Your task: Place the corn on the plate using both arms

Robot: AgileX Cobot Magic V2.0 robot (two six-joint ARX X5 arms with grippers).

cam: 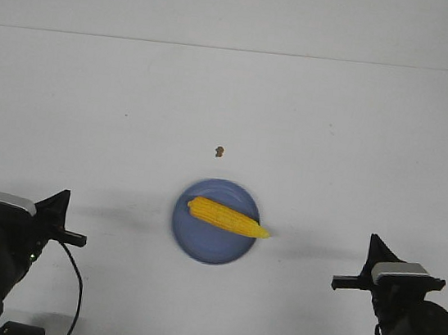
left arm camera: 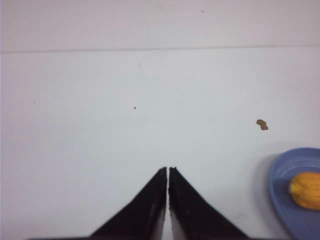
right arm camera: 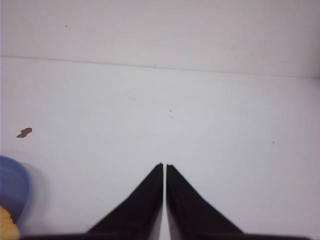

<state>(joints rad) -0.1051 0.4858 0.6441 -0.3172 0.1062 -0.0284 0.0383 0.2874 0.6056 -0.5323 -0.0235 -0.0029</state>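
On the white worktop (cam: 336, 133), the corn (cam: 227, 217) lies across the plate (cam: 197, 242), tip overhanging the rim. Both arms sit well apart, left fingers (left arm camera: 168, 172) and right fingers (right arm camera: 164, 167) pressed together, empty.

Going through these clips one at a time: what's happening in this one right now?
Nothing is being handled at this moment. The corn lies across the plate, its pointed tip sticking out past the rim toward the robot's right. The left gripper and right gripper are both shut and empty, set back on either side of the plate. A small brown speck sits on the table beyond the plate.
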